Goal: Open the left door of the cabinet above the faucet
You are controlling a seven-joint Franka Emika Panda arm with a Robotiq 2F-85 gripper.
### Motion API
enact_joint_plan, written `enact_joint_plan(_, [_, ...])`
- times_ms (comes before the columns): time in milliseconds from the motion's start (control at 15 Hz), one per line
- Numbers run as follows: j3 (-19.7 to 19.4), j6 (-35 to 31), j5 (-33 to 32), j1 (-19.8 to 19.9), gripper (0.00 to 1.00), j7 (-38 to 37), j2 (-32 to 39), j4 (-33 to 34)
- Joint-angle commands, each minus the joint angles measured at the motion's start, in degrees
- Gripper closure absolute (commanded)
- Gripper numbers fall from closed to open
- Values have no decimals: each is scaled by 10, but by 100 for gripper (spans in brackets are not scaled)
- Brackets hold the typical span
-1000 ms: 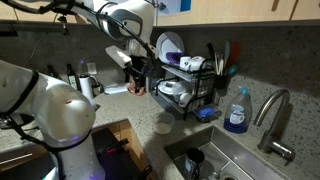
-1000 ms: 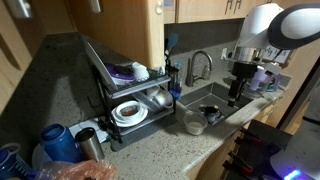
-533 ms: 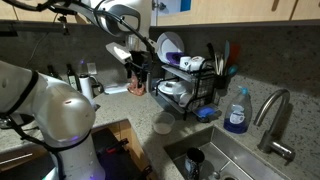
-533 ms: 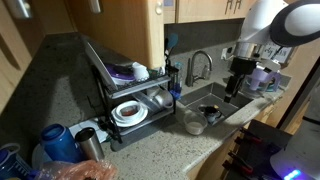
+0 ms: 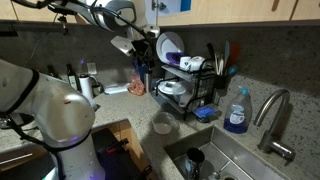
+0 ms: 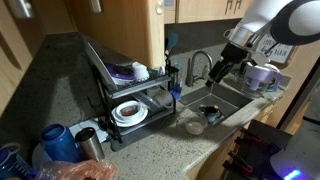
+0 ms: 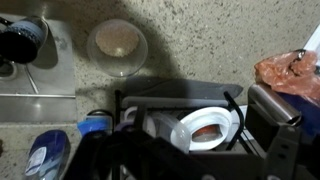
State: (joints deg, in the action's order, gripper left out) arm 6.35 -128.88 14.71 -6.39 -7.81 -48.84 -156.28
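Observation:
The light tan cabinet (image 6: 212, 9) runs along the top edge in both exterior views, above the steel gooseneck faucet (image 5: 272, 108) (image 6: 199, 63). Its left door (image 6: 193, 11) (image 5: 250, 6) stands swung open, and its wide panel hangs over the rack. My gripper (image 6: 215, 74) (image 5: 138, 72) hangs open and empty well below the cabinet, near the dish rack (image 5: 185, 85), touching nothing. In the wrist view the dark fingers (image 7: 110, 160) fill the bottom edge over the rack's white bowl (image 7: 205, 128). No cabinet or door appears in that view.
A blue soap bottle (image 5: 237, 112) stands by the sink (image 6: 215, 100). A small bowl (image 7: 117, 45) sits on the speckled counter (image 5: 110, 105). An orange bag (image 7: 290, 72) lies beside the rack. A wide tan cabinet panel (image 6: 120, 30) hangs over the rack (image 6: 130, 95).
The arm has lifted and swung from over the sink's edge toward the faucet and rack, tilting as it went. The jaws stayed open. The cabinet doors have not moved.

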Motion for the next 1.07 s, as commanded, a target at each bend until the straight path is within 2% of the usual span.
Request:
enact_joint_plan(0, [27, -74, -24, 27, 0, -41, 27, 30])
enact_joint_plan(467, [81, -196, -104, 117, 0, -144, 42, 63])
enact_joint_plan(800, [116, -221, -157, 196, 0, -210, 21, 82])
enact_joint_plan(1000, [124, -221, -179, 240, 0, -239, -1, 88])
